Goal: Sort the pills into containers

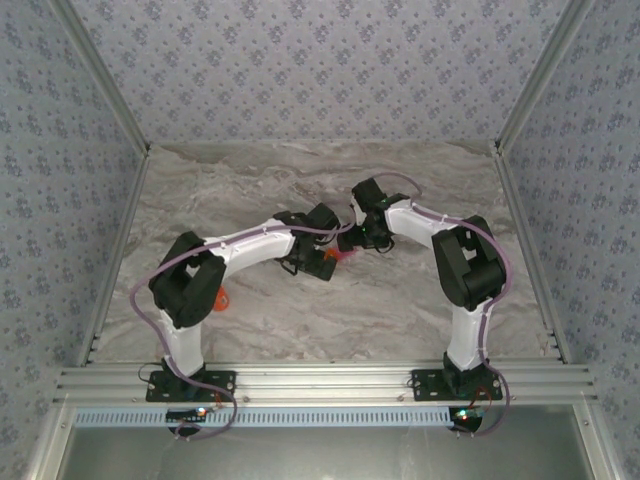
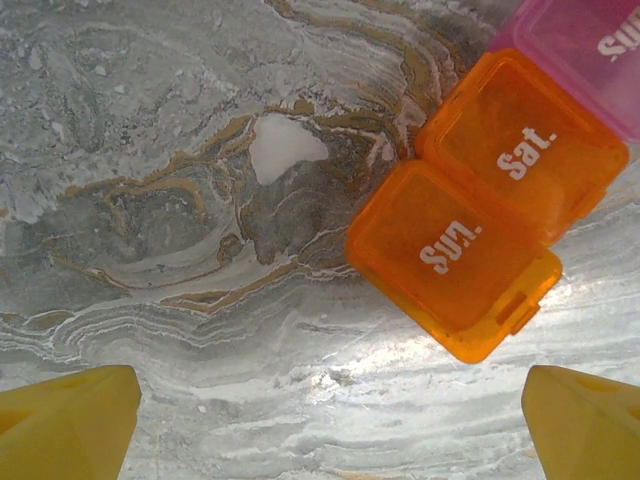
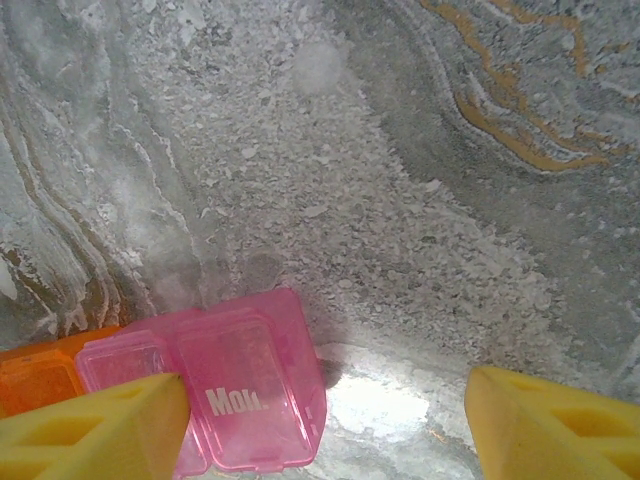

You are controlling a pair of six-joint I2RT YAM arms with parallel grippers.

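- The pill box (image 2: pixel 500 200) lies flat on the marbled table (image 2: pixel 150 200), at the middle of the table in the top view, where the two arms meet over it
- Its orange half shows two square panels side by side, one printed "Sat." and one printed "Sun.", and the pink half joins the "Sat." panel on the far side from "Sun."
- In the right wrist view the pink half shows a small cell and a wider flat panel printed "Mon.", with a sliver of orange beyond the cell
- The left end effector (image 2: pixel 330 412) hangs over bare table just beside the "Sun." panel, its yellow fingers (image 2: pixel 65 425) spread wide apart with nothing between them
- The right end effector (image 3: pixel 328 400) sits on the pink side of the pill box with its fingers (image 3: pixel 555 425) apart; one finger overlaps the edge of the "Mon." panel, and whether it touches cannot be told
- A small orange object (image 1: pixel 222 297) lies on the table well apart from the pill box, by the left arm's elbow, too small to make out
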